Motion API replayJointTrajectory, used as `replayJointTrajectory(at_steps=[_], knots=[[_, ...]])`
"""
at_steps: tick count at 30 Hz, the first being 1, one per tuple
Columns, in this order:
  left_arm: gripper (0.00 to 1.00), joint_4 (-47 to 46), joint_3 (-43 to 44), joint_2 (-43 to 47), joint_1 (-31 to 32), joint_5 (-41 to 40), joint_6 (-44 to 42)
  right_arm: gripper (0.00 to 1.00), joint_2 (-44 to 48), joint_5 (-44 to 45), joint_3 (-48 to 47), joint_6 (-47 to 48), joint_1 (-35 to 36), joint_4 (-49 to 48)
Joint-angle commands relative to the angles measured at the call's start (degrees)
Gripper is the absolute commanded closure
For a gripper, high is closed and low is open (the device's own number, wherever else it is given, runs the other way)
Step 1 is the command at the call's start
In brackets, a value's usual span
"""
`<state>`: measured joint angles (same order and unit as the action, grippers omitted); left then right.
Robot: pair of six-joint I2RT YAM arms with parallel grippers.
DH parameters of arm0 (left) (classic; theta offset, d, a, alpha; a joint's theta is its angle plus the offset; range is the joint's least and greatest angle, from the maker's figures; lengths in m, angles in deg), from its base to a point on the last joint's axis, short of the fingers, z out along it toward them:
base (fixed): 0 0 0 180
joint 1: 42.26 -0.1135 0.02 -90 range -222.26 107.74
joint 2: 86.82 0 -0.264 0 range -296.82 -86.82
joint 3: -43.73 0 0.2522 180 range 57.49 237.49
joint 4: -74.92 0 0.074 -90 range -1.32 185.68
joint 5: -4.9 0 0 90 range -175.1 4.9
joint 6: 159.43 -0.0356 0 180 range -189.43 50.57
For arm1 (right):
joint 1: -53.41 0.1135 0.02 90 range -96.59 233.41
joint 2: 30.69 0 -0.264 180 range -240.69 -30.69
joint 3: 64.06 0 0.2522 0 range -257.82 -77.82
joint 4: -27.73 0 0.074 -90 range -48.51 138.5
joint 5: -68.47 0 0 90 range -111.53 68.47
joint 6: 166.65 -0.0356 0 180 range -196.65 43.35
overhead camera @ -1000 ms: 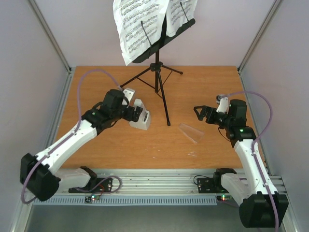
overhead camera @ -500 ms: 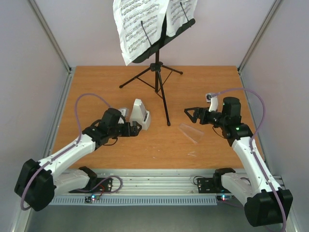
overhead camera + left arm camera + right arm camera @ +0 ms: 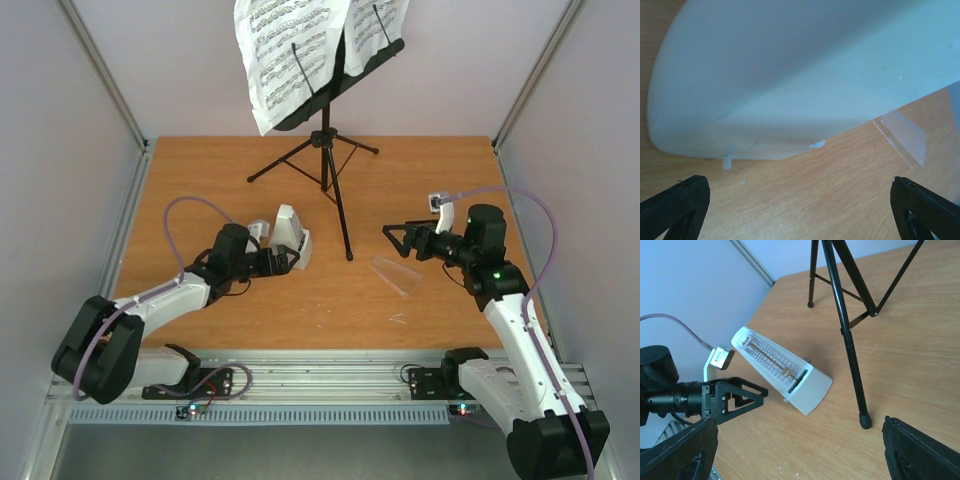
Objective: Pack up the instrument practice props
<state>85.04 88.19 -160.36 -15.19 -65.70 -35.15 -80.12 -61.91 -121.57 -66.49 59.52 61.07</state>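
L claw wide beside metronome; scale print prob. illegible.

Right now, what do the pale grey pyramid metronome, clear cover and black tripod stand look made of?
Pale grey pyramid metronome: likely moulded plastic, smooth matte shell. Clear cover: transparent plastic, table shows through. Black tripod stand: probably painted metal tube, thin glossy legs.

Black music stand, white pages printed with black notes, pale grey metronome, clear cover, orange-brown wood-grain desk.
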Motion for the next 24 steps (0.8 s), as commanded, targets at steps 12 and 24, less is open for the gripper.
replayJointTrajectory(at_steps=[12,24], knots=[[0.03,-16.13,-2.57,-5.68,-2.39,1.14,-4.90,0.15,0.62,-1.80,0.99,1.17,0.39,-1.16],[0.04,-20.52,0.71,-10.73,-5.27,4.04,-8.03,0.17,-0.84,-0.80,0.79,1.95,0.99,-0.57]])
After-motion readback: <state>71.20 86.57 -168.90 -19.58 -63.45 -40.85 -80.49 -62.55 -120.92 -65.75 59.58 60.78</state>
